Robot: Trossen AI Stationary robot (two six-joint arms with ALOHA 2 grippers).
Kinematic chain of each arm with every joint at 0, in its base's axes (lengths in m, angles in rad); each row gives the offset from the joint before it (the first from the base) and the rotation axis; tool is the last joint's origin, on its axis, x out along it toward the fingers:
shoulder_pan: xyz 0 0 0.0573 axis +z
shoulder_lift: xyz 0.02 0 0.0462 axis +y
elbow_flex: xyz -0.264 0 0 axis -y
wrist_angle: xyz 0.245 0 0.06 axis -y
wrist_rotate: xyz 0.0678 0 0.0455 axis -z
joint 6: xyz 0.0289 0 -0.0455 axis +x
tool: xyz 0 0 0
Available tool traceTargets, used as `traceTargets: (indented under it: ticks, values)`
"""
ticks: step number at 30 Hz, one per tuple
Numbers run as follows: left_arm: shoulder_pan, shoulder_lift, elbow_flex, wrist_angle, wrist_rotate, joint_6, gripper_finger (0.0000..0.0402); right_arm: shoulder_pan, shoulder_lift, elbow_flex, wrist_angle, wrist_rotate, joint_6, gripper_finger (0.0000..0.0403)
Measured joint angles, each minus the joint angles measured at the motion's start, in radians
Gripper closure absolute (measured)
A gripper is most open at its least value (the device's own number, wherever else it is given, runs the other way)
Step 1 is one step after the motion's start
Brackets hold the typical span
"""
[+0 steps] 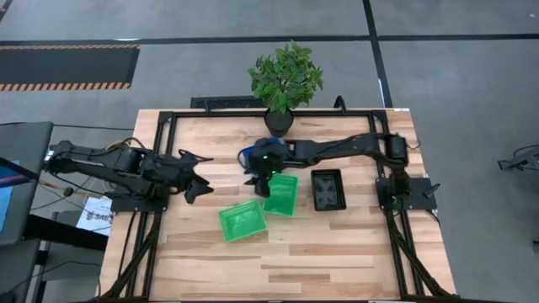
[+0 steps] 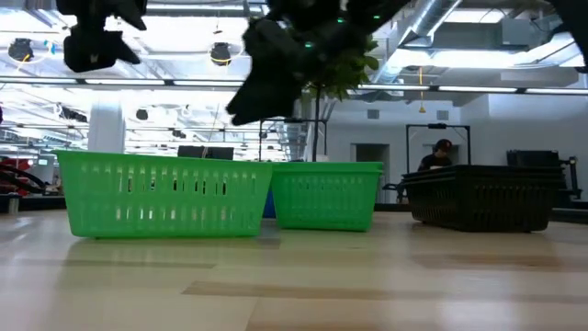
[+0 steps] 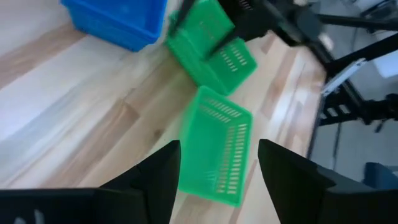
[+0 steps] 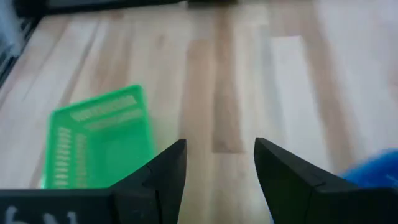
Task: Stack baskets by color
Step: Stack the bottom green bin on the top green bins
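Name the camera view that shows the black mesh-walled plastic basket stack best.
The high view: the black mesh-walled plastic basket stack shows whole from above, right of the green baskets. The low view shows only its side wall; neither wrist view shows it.

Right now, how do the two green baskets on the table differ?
The near green basket sits alone toward the table's front, rotated askew; the far green basket lies farther back, beside the right gripper and nearer the black baskets. Both are green, upright and empty.
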State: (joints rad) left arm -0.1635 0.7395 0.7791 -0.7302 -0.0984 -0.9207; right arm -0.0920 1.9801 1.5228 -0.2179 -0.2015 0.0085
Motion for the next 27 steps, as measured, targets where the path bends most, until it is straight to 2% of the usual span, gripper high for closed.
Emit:
traceTargets:
  ticks: [6,11,16,23,27]
  values:
    - [0.000,-0.027,0.000,-0.065,-0.022,0.020,0.0198,0.030,0.121,0.161,-0.044,-0.062,-0.037,0.0193]
    - [0.004,-0.067,0.000,-0.088,-0.101,0.052,0.0198,0.033,0.184,0.240,-0.070,-0.078,-0.064,0.0190]
    - [0.029,-0.161,0.000,-0.089,-0.144,0.064,0.0198,0.047,0.205,0.250,-0.062,-0.088,-0.063,0.0192]
    - [0.048,-0.333,0.012,-0.105,-0.292,0.063,0.0198,0.071,0.220,0.248,-0.082,-0.088,-0.065,0.0190]
    - [0.048,-0.391,0.013,-0.128,-0.348,0.064,0.0198,0.090,0.239,0.249,-0.053,-0.088,-0.062,0.0190]
